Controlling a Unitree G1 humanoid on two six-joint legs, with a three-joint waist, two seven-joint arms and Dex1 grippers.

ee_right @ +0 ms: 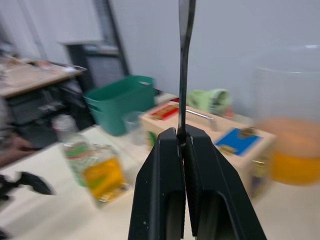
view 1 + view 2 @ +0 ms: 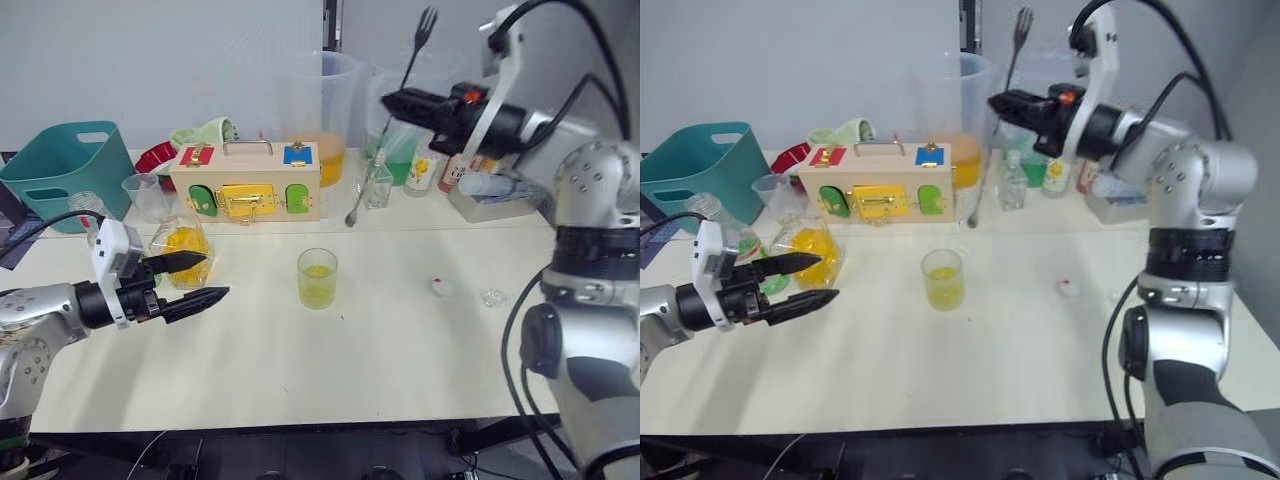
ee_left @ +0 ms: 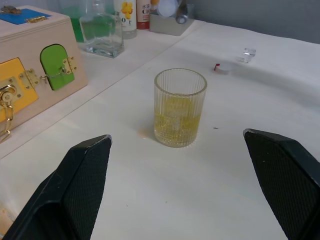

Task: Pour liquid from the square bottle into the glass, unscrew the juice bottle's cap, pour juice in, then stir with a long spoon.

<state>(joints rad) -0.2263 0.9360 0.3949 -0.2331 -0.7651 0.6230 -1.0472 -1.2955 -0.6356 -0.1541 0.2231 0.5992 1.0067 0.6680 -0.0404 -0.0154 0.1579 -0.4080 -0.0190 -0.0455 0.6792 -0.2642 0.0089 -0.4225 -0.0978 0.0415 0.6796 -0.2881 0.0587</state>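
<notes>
While my right hand (image 2: pixel 392 101) clamps the spoon (image 2: pixel 385 128) up over the back of the worktop (image 2: pixel 400 360), its stem hangs slanted with the bowl low near the wooden box (image 2: pixel 246 180) and the forked end high. I judge I hold it mid-stem so it can be swung down and laid on the worktop. The glass stands mid-worktop, holding yellowish liquid (image 2: pixel 318 288). My left hand (image 2: pixel 200 276) hovers empty, fingers spread wide, aimed at the glass as if to steady it. Just behind that hand sits the square bottle (image 2: pixel 185 248), set down upright with yellow inside. The white cap (image 2: pixel 441 287) lies off to the right of the glass, so I take the juice step as done. In the left wrist view a back-row bottle (image 3: pixel 142 10) reads what looks like "C100"; other labels I cannot read.
</notes>
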